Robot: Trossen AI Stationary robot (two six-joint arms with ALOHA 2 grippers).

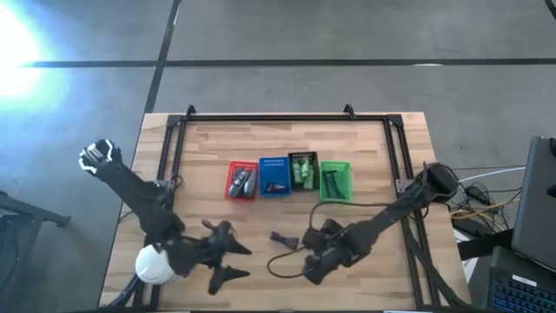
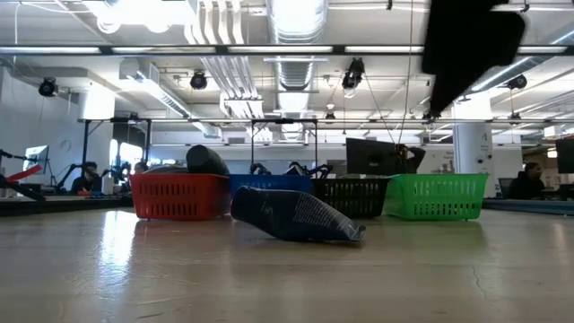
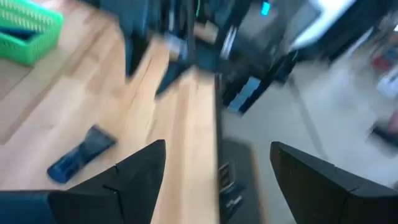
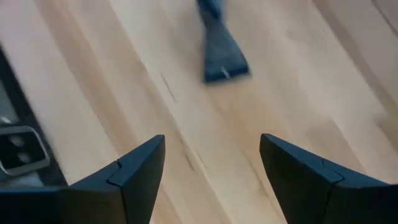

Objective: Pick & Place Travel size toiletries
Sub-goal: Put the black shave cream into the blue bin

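One dark blue packet (image 1: 282, 238) lies flat on the bare wood in front of the baskets; it also shows in the low view (image 2: 296, 215), the left wrist view (image 3: 81, 155) and the right wrist view (image 4: 221, 56). My left gripper (image 1: 239, 261) (image 3: 217, 146) is open, just left of the packet, near the table's near edge. My right gripper (image 1: 304, 257) (image 4: 211, 138) is open, just right of the packet and hovering above the wood. More toiletries lie in the baskets: grey tubes (image 1: 241, 181) in the red one, green bottles (image 1: 302, 169) in the black one.
Four baskets stand in a row at mid-table: red (image 1: 230, 193), blue (image 1: 274, 164), black (image 1: 303, 156) and green (image 1: 335, 198). A white-capped container (image 1: 155, 265) sits under my left arm. A dark cable loop (image 1: 278, 265) lies near the packet. A black frame (image 1: 261, 116) borders the table.
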